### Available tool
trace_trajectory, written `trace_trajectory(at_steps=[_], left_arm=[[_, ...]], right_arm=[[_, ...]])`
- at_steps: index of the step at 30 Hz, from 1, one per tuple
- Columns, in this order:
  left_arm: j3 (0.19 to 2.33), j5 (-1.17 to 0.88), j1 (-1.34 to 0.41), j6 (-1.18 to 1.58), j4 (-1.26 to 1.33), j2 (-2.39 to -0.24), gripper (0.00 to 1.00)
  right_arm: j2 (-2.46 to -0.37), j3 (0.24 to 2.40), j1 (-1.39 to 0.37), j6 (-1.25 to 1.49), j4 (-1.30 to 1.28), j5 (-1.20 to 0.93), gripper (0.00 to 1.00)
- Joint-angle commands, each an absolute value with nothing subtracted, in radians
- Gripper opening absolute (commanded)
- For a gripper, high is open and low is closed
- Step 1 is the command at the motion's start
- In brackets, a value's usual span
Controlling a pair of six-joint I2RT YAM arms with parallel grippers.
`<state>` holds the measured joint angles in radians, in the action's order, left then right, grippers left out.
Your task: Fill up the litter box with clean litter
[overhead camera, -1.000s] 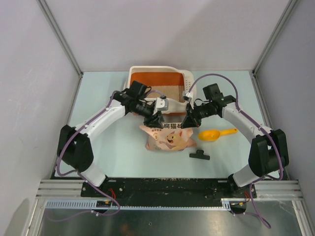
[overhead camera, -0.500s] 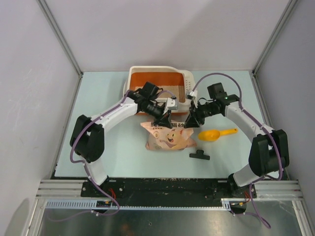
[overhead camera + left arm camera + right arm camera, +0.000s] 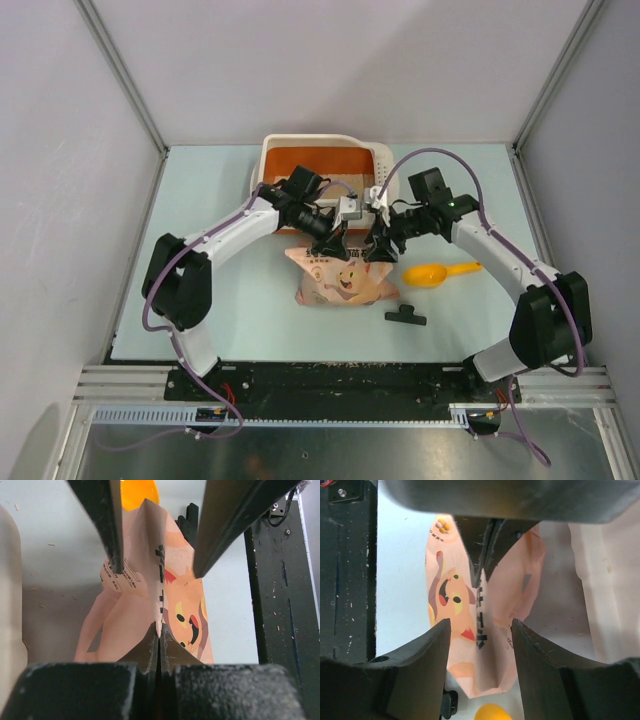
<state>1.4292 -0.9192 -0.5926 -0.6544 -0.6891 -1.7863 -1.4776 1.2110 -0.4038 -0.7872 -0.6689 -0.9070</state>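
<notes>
The left fingers [image 3: 158,652] are pressing together on the upright top fold of the soft pink cartoon-printed bag [image 3: 182,605], clamping the crease between them. The right fingers [image 3: 375,248] are standing apart just to the right of that grip, straddling the same fold without touching it on either side. The bag is standing on the pale blue-green desk [image 3: 220,290], its pinched top edge pointing up. Just beyond it, the cream-white rectangular plastic litter box [image 3: 268,160] with the orange-brown inner wall is sitting at the far middle of the desk. Pale beige sandy litter [image 3: 320,187] is showing on its floor, apparently only a shallow layer. An orange plastic scoop [image 3: 432,273] is lying to the right of the bag, and a small black plastic clip [image 3: 405,316] is resting nearer, well apart from both arms

The step in hand appears to be securing the bag's top, with pouring not yet begun. Whether the mouth is open cannot be told. The next move is probably calling for the right fingers closing on the fold, then both arms lifting and tipping the mouth over the box's near rim, so granules are landing inside rather than on the desk
</notes>
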Motion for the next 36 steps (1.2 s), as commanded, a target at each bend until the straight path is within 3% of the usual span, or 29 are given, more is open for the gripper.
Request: trace_trajectory(at_steps=[1,2,5,6,9,11,12,14,15,18,19,22,23,26,36], left_arm=[[1.47,-0.925,-0.578,-0.6,-0.687,-1.784,0.0],[1.473,-0.93,-0.574,-0.594,-0.689,-1.786,0.0],[1.476,-0.942,-0.566,-0.577,-0.684,-1.792,0.0],[1.476,-0.943,-0.563,-0.574,-0.686,-1.792,0.0],[1.473,-0.945,-0.555,-0.562,-0.684,-1.795,0.0],[1.471,-0.946,-0.548,-0.549,-0.684,-1.796,0.0],[1.47,-0.948,-0.545,-0.537,-0.683,-1.796,0.0],[1.465,-0.957,-0.542,-0.532,-0.681,-1.798,0.0],[1.465,-0.959,-0.541,-0.529,-0.681,-1.796,0.0],[1.473,-0.971,-0.541,-0.522,-0.678,-1.807,0.0],[1.476,-0.976,-0.541,-0.519,-0.675,-1.81,0.0],[1.491,-1.006,-0.541,-0.522,-0.67,-1.813,0.15],[1.497,-1.028,-0.543,-0.526,-0.667,-1.813,0.25],[1.509,-1.061,-0.555,-0.549,-0.631,-1.809,0.33],[1.585,-1.127,-0.6,-0.522,-0.586,-1.92,0.33]], right_arm=[[-1.517,1.23,-0.416,-0.787,-0.574,-0.893,0.54],[-1.523,1.229,-0.419,-0.784,-0.569,-0.894,0.52],[-1.54,1.229,-0.417,-0.782,-0.566,-0.899,0.29],[-1.536,1.229,-0.413,-0.787,-0.581,-0.899,0.15],[-1.517,1.229,-0.378,-0.799,-0.629,-0.905,0.04],[-1.496,1.229,-0.351,-0.828,-0.667,-0.907,0.06],[-1.49,1.229,-0.327,-0.84,-0.714,-0.901,0.15],[-1.486,1.229,-0.308,-0.864,-0.761,-0.902,0.22],[-1.489,1.229,-0.296,-0.879,-0.794,-0.91,0.2],[-1.5,1.226,-0.296,-0.865,-0.799,-0.931,0.01],[-1.503,1.226,-0.307,-0.856,-0.792,-0.931,0.0],[-1.502,1.226,-0.322,-0.81,-0.743,-0.936,0.0],[-1.503,1.227,-0.324,-0.796,-0.717,-0.943,0.0],[-1.511,1.226,-0.324,-0.73,-0.686,-0.963,0.0],[-1.539,1.226,-0.296,-0.6,-0.615,-0.993,0.0]])
